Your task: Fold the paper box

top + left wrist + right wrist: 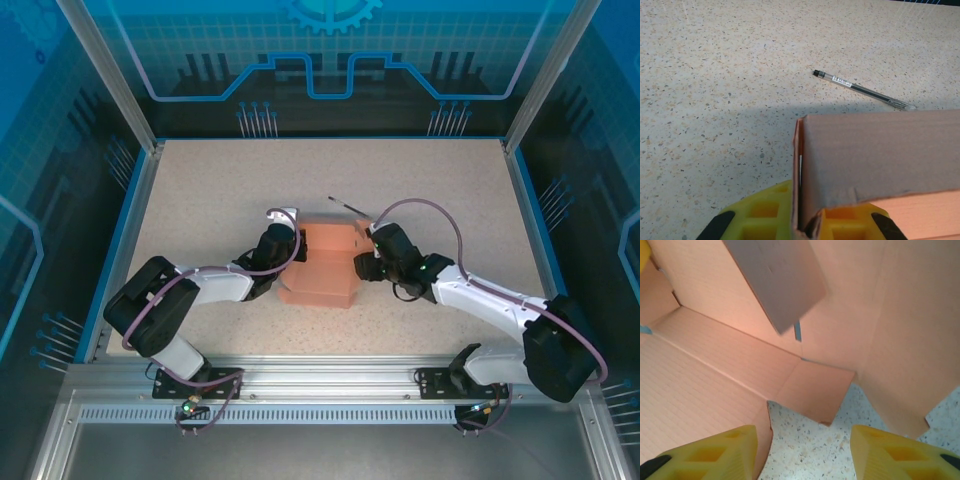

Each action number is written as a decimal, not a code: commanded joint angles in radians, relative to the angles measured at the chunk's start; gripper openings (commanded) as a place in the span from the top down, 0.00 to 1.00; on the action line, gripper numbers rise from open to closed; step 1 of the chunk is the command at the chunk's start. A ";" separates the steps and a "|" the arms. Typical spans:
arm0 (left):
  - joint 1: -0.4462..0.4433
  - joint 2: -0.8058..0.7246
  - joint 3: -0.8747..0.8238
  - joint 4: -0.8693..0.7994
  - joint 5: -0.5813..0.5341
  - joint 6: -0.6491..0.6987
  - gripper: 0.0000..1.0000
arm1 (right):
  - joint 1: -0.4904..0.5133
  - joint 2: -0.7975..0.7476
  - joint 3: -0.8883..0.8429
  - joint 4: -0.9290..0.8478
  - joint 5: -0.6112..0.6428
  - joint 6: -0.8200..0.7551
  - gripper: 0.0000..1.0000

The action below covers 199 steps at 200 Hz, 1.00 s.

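Note:
The paper box (322, 265) is a salmon-pink cardboard piece, partly folded up, lying mid-table between both arms. My left gripper (291, 243) is at its left side, shut on an upright wall; in the left wrist view the yellow fingers (765, 210) pinch the doubled cardboard edge of the box (880, 160). My right gripper (362, 260) is at the box's right side. In the right wrist view it stands open (805, 452) over bare table, with the box's flaps (812, 390) just ahead and one flap (777, 280) standing up beyond.
A thin dark pen (348, 207) lies on the speckled table just behind the box, and the left wrist view has the pen (862, 90) beyond the held wall. Blue raised edges (110, 250) border the table.

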State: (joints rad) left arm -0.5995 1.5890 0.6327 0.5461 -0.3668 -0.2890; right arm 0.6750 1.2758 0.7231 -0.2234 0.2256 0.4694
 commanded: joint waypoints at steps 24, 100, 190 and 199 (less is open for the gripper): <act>-0.007 -0.037 0.023 0.012 0.004 0.008 1.00 | -0.071 0.007 -0.043 0.082 -0.089 0.102 0.46; -0.007 -0.038 0.021 0.018 0.015 0.007 1.00 | -0.121 0.075 -0.047 0.192 -0.188 0.172 0.50; -0.006 -0.031 0.024 0.015 0.024 0.007 1.00 | -0.121 0.064 -0.028 0.228 -0.226 0.168 0.63; -0.008 -0.030 0.024 0.015 0.024 0.006 1.00 | -0.121 0.066 -0.021 0.226 -0.226 0.161 0.65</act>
State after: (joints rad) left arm -0.5995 1.5787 0.6327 0.5468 -0.3595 -0.2890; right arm 0.5617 1.3441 0.6846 -0.0208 0.0174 0.6361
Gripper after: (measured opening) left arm 0.102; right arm 0.371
